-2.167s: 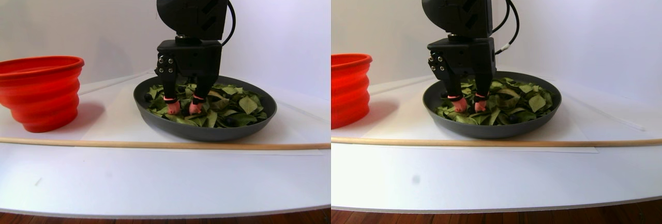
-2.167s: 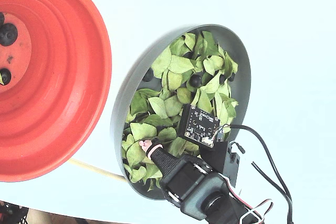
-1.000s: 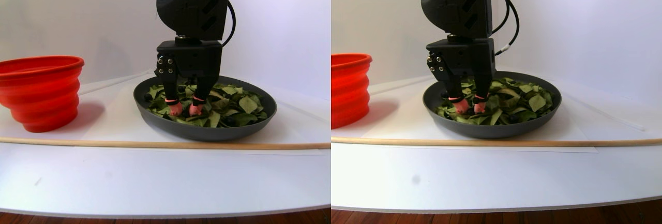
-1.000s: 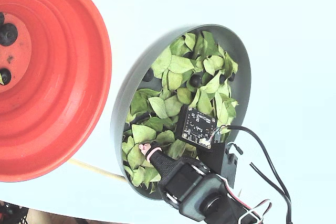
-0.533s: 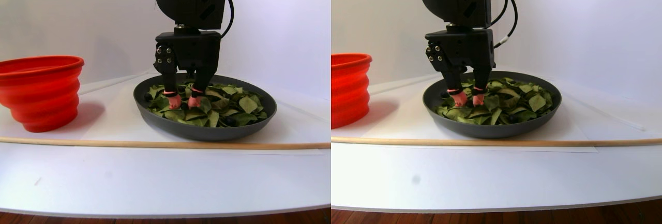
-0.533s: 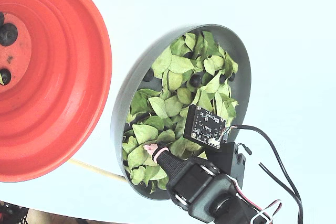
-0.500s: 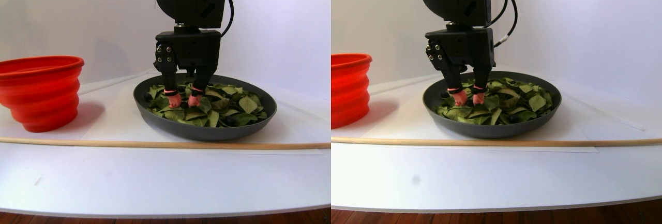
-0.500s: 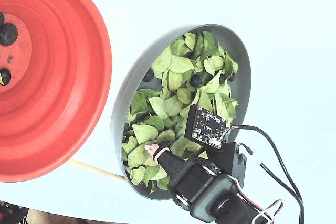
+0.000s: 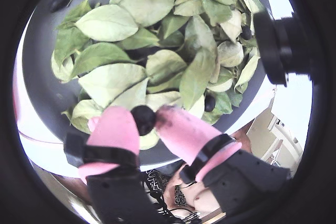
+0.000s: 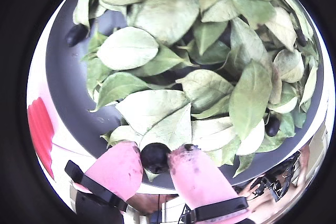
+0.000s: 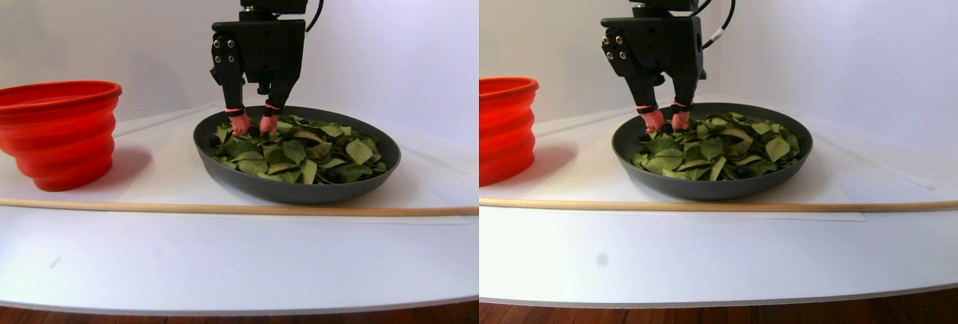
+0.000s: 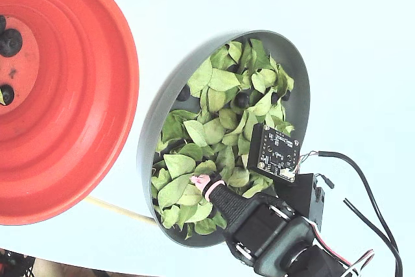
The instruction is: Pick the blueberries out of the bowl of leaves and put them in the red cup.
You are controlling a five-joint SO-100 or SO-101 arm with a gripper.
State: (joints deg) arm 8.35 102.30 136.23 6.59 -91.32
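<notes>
The gripper (image 11: 254, 123) has risen out of the leaves (image 11: 299, 152) and now hangs just above them at the far left part of the bowl (image 11: 299, 191) in the stereo pair view, its pink fingertips (image 9: 113, 129) pinching 1 blueberry (image 9: 143, 119). Leaves it had pressed on lie uncovered.

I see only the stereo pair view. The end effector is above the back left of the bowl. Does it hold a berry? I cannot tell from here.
Observer: Yes. Both wrist views show a berry pinched between the pink fingertips of the end effector.
Operator: Good. Are any berries inside the cup? I see only its outer wall.
Observer: The fixed view shows at least two berries on the flat bottom of the cup.
</notes>
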